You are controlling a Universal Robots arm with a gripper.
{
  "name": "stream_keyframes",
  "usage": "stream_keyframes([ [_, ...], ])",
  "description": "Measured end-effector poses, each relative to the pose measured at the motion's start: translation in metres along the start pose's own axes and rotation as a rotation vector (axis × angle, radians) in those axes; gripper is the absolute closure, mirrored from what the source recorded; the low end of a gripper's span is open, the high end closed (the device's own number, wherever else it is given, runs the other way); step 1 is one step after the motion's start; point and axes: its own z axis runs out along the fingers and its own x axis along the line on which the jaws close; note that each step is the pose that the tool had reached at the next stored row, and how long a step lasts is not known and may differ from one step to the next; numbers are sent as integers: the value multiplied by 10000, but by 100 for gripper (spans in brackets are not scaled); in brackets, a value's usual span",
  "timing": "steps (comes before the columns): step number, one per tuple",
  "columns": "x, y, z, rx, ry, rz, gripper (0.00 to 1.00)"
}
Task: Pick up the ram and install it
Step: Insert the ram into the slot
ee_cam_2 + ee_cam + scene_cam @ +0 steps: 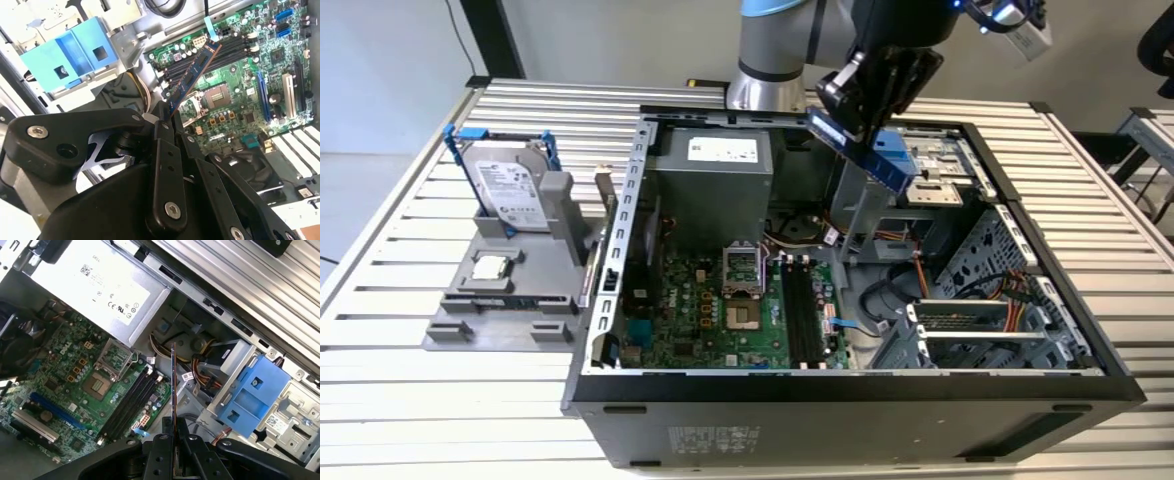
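Observation:
The ram [854,148] is a thin blue stick with dark chips, held in the air above the open computer case [854,385]. My gripper [843,105] is shut on the middle of it. In the second wrist view the ram [192,76] juts out from between the black fingers [162,131], slanting over the motherboard. In the first wrist view the ram [173,390] shows edge-on between the fingers [159,445]. The black memory slots [803,312] lie below on the green motherboard [707,320], beside the processor socket [742,270]. The slots [127,405] look vacant.
A grey stand [514,270] at the exterior view's left holds a silver hard drive [507,190] with blue rails and a small square chip [490,267]. Inside the case are the grey power supply [714,175], a blue drive bracket [250,397], cables and a metal drive cage [974,330].

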Motion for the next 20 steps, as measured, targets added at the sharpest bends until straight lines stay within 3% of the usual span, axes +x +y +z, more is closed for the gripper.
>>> stream_keyframes([
  [20, 0, 0, 0, 78, -43, 1884, 100],
])
